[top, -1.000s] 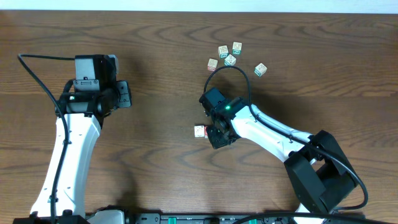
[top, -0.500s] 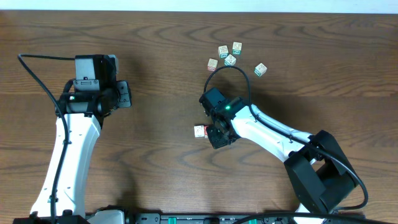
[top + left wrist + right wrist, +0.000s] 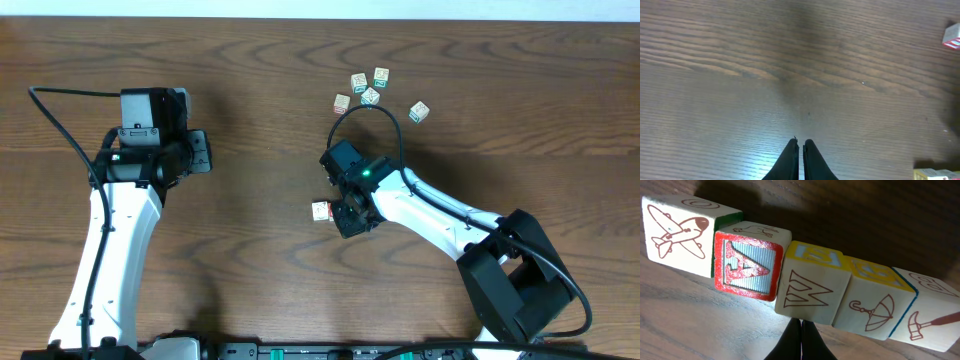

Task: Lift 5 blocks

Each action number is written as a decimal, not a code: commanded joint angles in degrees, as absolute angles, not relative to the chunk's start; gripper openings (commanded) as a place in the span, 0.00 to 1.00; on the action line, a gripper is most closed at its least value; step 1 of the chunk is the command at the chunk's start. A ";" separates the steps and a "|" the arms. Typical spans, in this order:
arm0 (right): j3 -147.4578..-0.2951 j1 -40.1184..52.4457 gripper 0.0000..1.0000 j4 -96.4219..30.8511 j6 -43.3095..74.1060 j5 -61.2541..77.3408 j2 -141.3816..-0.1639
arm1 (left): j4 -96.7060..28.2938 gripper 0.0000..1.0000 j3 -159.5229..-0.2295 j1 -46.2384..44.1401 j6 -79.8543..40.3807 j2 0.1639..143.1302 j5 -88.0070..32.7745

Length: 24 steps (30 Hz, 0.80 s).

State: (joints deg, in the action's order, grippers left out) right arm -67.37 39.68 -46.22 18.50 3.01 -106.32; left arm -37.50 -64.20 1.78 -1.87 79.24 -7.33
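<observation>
A row of five blocks fills the right wrist view, side against side: an airplane block (image 3: pixel 677 232), a red "A" block (image 3: pixel 751 265), a "W" block (image 3: pixel 812 287), an umbrella block (image 3: pixel 875 305) and a hammer block (image 3: pixel 932 320). My right gripper (image 3: pixel 801 323) is shut, its tips touching the lower edge of the "W" block. From overhead only the row's end block (image 3: pixel 322 211) and a sliver of the red "A" block show beside the right gripper (image 3: pixel 338 213); the others are hidden under the wrist. My left gripper (image 3: pixel 203 151) is shut and holds nothing, far left of the row.
Several more loose alphabet cubes (image 3: pixel 370 96) lie in a cluster at the back, with one apart (image 3: pixel 419 111). The left wrist view shows bare wood, the left gripper (image 3: pixel 800 143), a red-striped cube (image 3: pixel 952 36) at top right and a pale object (image 3: pixel 935 173) at the bottom edge.
</observation>
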 commanded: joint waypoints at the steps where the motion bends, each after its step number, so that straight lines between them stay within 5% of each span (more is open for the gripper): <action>1: -66.94 39.97 0.01 -46.37 19.27 2.44 -105.34 | -37.65 0.07 -64.01 1.91 -2.04 79.40 -11.64; 24: -66.94 39.97 0.01 -45.47 20.99 1.26 -105.34 | -36.77 0.07 -63.99 -0.62 -2.22 81.67 -13.50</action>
State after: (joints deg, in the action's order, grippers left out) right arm -67.37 39.68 -45.69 20.21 2.76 -106.32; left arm -36.99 -64.20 -0.51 -1.91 81.32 -13.21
